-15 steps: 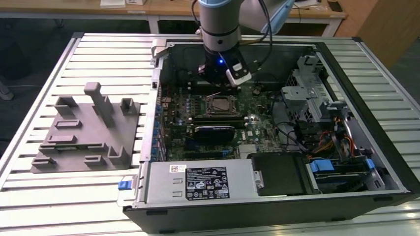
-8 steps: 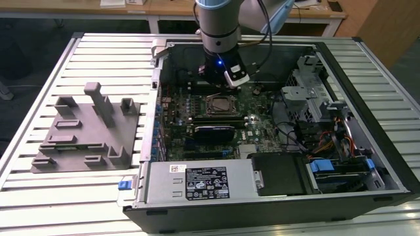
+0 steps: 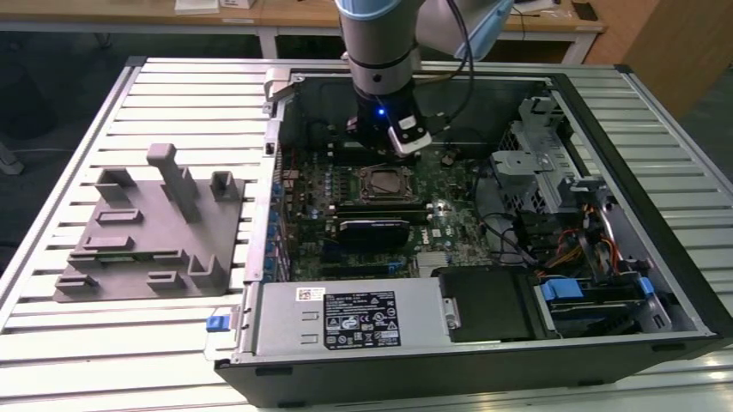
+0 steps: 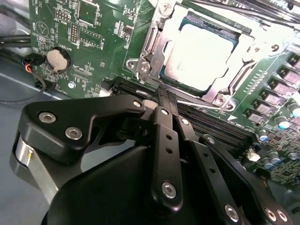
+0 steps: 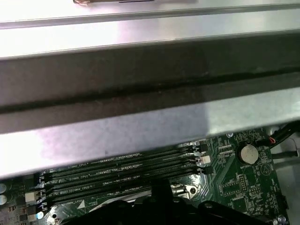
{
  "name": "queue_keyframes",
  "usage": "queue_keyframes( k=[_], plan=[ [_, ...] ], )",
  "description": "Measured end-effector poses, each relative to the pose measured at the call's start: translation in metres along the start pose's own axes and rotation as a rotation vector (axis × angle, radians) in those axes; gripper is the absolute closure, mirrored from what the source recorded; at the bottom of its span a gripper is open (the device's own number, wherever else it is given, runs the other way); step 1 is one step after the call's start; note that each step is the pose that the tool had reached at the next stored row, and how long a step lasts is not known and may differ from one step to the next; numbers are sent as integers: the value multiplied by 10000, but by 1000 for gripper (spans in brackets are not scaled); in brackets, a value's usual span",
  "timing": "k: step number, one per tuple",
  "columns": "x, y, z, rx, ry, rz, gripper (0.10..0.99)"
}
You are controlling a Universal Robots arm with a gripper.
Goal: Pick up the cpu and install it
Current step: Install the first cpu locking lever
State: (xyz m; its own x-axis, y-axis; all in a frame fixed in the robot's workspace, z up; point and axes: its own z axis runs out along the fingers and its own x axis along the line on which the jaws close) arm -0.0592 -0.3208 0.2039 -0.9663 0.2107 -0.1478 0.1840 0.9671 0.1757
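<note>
The cpu [image 4: 197, 54], a flat square with a pale silvery top, lies inside the metal-rimmed socket frame [image 4: 154, 56] on the green motherboard [image 4: 93, 28]. My gripper [image 4: 165, 97] hangs just off the socket's edge, over the black memory slots [image 4: 211, 126], with its black fingers [image 4: 161, 140] pressed together and nothing between them. In the exterior view the gripper [image 3: 378, 150] hovers inside the open computer case, just behind the socket [image 3: 384, 182]. The first wrist view shows the memory slots [image 5: 122, 171] and the gripper's dark body [image 5: 173, 211].
A grey moulded fixture [image 3: 149, 232] with upright blocks stands on the slatted table at the exterior view's left. The case holds a power supply [image 3: 343, 319] at the front, a drive cage [image 3: 550, 167] and cables at the exterior view's right. A coin battery [image 4: 57, 58] sits on the board.
</note>
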Motion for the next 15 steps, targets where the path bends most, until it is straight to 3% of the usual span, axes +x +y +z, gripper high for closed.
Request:
queue_keyframes(
  k=[8,15],
  plan=[
    [14,11,22,110,-146,735,980],
    [31,50,45,140,-189,951,980]
  ],
)
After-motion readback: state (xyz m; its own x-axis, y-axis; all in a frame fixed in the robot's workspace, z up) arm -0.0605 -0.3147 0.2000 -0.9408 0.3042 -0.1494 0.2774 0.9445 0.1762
